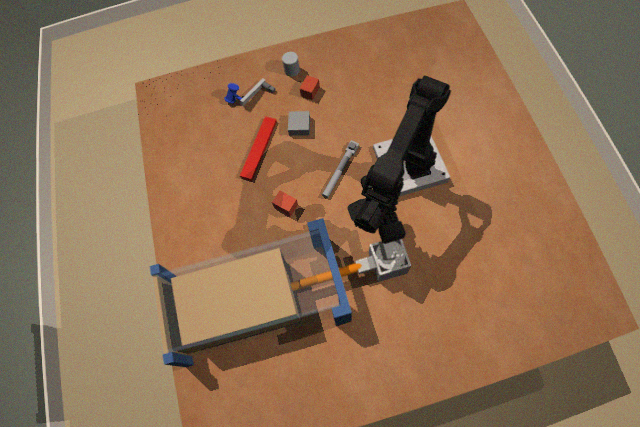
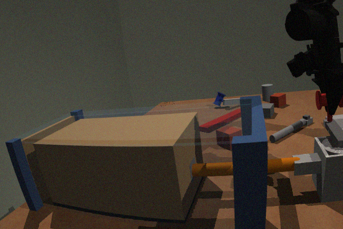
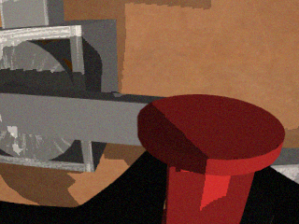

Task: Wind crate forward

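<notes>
The tan crate sits flat in the clear-panelled cubby, with a gap between its front and the blue frame at the mouth. An orange strap runs straight from the crate under the frame's top bar to the grey winch. The handle's flat grey arm lies across the winch top; its key is hidden. My gripper is shut on the handle's red knob, beside the winch.
A grey rod tool lies between the cubby and the arm's base. A red block is near the frame. A red bar, a grey block, a blue-knobbed crank, another red block and a grey cylinder lie farther back.
</notes>
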